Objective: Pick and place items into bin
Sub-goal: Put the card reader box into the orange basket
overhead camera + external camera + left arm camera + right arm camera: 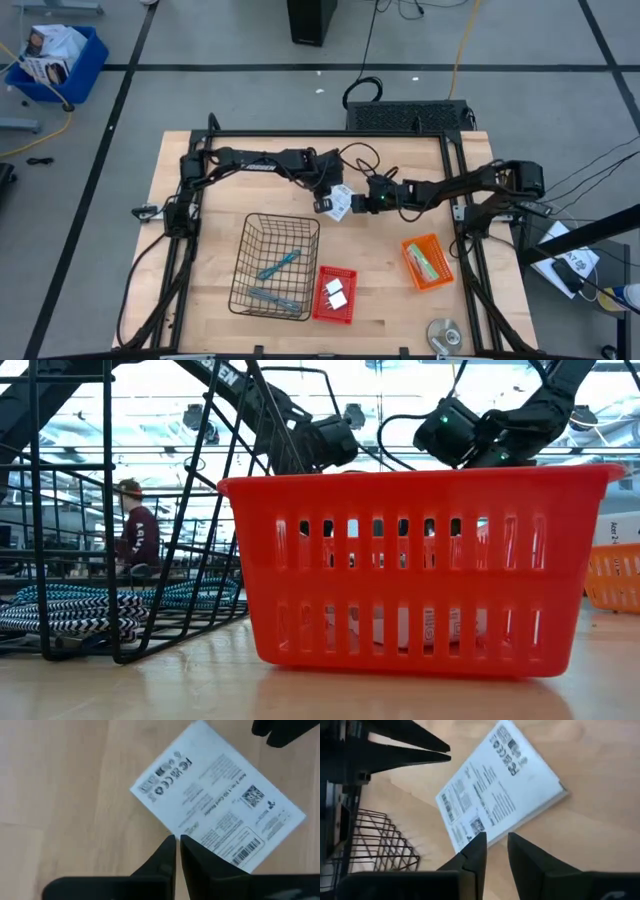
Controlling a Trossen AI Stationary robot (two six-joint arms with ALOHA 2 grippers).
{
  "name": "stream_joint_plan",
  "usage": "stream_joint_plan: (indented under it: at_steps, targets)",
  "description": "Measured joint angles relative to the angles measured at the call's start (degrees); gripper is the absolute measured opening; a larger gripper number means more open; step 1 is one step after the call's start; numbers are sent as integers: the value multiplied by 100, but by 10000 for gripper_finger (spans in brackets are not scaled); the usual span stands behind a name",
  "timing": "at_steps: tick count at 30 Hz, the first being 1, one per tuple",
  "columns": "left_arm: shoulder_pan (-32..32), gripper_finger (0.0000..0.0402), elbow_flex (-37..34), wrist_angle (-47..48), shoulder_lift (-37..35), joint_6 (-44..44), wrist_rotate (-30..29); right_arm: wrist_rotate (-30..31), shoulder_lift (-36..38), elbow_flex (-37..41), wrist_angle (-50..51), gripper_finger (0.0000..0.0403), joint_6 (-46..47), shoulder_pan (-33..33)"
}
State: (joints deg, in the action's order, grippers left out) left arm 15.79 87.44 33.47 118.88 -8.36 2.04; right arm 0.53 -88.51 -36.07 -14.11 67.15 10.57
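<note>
A flat white box with black print (340,203) lies on the table's middle, between my two grippers; it also shows in the left wrist view (220,795) and the right wrist view (495,785). My left gripper (178,840) is shut, its tips at one long edge of the box. My right gripper (496,839) is narrowly open at the opposite edge. Teal and black-and-white braided cables lie in the black wire basket (250,240). Two white blocks (335,292) lie in the red bin (322,310). Cards with green print (428,262) lie in the orange bin (412,246). My left gripper's shut fingertips (171,841) point down at the box's long edge (165,822); I cannot tell whether they touch it. My right gripper's fingers (476,842) stand over the box's other long edge (470,837); I cannot tell whether they touch it.
A round silver disc (445,333) lies near the table's front right corner. In the low view the red bin (420,570) fills the foreground, with the wire basket (120,560) beside it. A person (135,535) sits in the room behind.
</note>
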Motion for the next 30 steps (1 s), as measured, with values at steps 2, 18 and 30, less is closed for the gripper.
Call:
stream_joint_plan:
  at_steps: [2,18,30]
  targets:
    - [29,30,2,-18,96,3,223,77,-30,-3,101,70,82,-49]
    - [26,30,15,-97,454,144,409,-196,-1003,-24,-1067,67,179,61]
    - [32,30,17,-355,567,282,551,-183,-1076,9,-2017,67,-395,217]
